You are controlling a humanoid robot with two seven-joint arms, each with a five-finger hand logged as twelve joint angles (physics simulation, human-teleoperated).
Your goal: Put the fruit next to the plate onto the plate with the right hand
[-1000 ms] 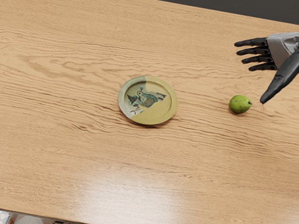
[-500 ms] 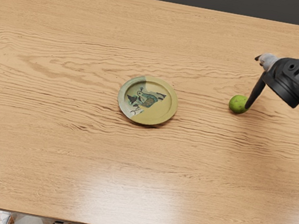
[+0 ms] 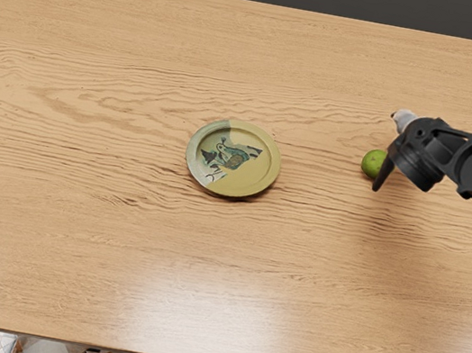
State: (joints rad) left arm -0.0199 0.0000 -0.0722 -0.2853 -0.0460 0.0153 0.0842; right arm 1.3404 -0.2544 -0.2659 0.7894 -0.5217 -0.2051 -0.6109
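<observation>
A: Where's the fruit?

B: Small green fruit (image 3: 370, 162), right of centre in the frame, on the table (image 3: 71, 230). Well apart from the plate (image 3: 253, 182), which sits mid-frame. Not on the plate yet.

A: Right hand?

B: Right hand (image 3: 418, 154) comes in from the right edge and is right at the fruit. It covers the fruit's right side, so only the left part shows. A dark bit of the hand hangs down across that right edge.

A: Got hold of it?

B: Can't tell. The hand's seen from the wrist end, so how far open it is & whether it clamps anything is hidden. Fruit looks to be resting on the wood, tho.

A: Which step, then?

B: Reach/grasp stage, I'd say. Early in the task, nothing carried.

A: Next move?

B: Prob. needs a sure grip round the fruit, then lift clear, carry left across the frame, and set down w/in the plate's rim. It's round, so a nudge instead of a proper hold could send it rolling. The rim's low too, so release gently.

A: Left arm?

B: Not in view.
</observation>
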